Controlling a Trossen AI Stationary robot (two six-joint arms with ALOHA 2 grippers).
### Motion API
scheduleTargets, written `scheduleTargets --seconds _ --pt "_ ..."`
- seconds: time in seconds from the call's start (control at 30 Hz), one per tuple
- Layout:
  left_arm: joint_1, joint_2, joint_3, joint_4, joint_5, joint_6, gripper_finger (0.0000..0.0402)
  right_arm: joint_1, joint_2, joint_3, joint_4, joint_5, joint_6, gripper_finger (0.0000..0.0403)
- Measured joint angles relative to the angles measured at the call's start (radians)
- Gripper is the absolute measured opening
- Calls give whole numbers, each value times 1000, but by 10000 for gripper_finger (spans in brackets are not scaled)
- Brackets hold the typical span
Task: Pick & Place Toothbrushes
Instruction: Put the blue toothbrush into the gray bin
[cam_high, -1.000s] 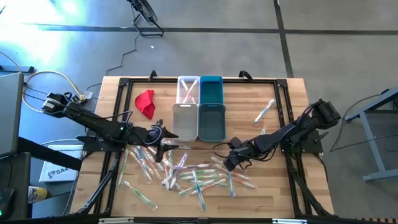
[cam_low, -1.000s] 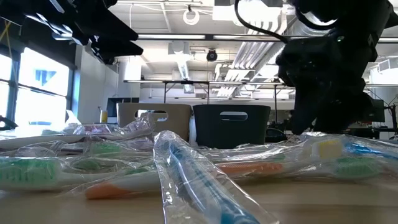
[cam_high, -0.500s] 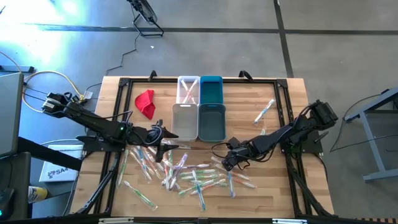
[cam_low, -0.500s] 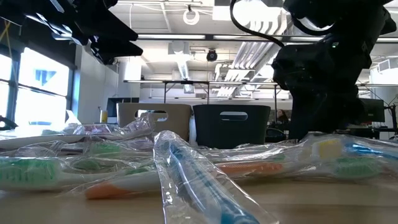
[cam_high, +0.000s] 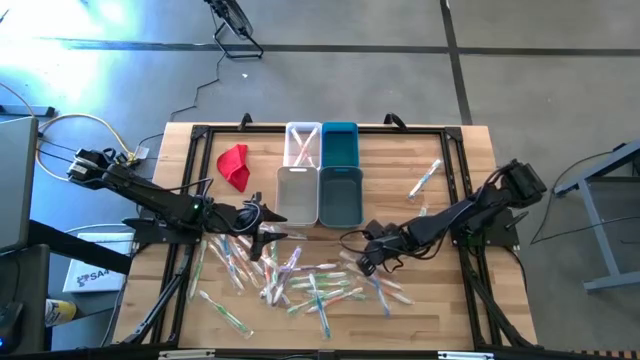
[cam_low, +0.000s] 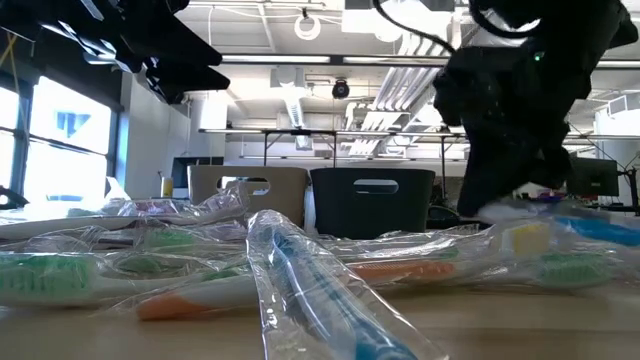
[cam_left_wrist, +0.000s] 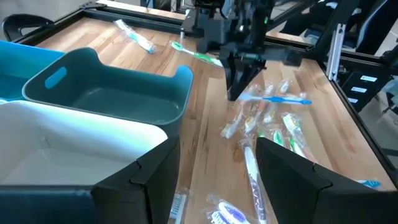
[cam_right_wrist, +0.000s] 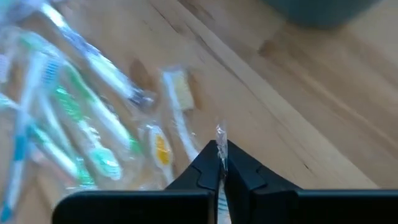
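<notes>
1. One blue toothbrush pinched by its wrapper in the right gripper, hanging just under the closed fingers, still down at the pile.
2. Left gripper open, waiting over the pile's other end.
3. Teal bin sits just ahead of the right gripper.

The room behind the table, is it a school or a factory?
Probably neither: it looks like a big workshop or lab. Bare pipes cross the ceiling, folding tables stand behind, and the floor is plain concrete.
</notes>
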Motion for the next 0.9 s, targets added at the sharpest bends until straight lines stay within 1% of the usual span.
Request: scheduleTargets --seconds 0.13,0.3,0.43,0.57,0.73,0.9 --pt "0 0 0 0 0 0 207 0 -83 0 -1 7 -48 3" --pt "0 0 0 1 0 0 207 4 -230 0 13 59 -137 3" --pt "0 0 0 9 0 -4 207 9 -350 0 69 112 -243 3" --pt "0 0 0 20 0 -7 207 9 -435 0 143 160 -377 3" --pt "0 0 0 121 0 -26 207 8 -477 0 250 227 -550 3" --pt "0 0 0 228 0 -26 207 8 -477 0 366 239 -685 3"
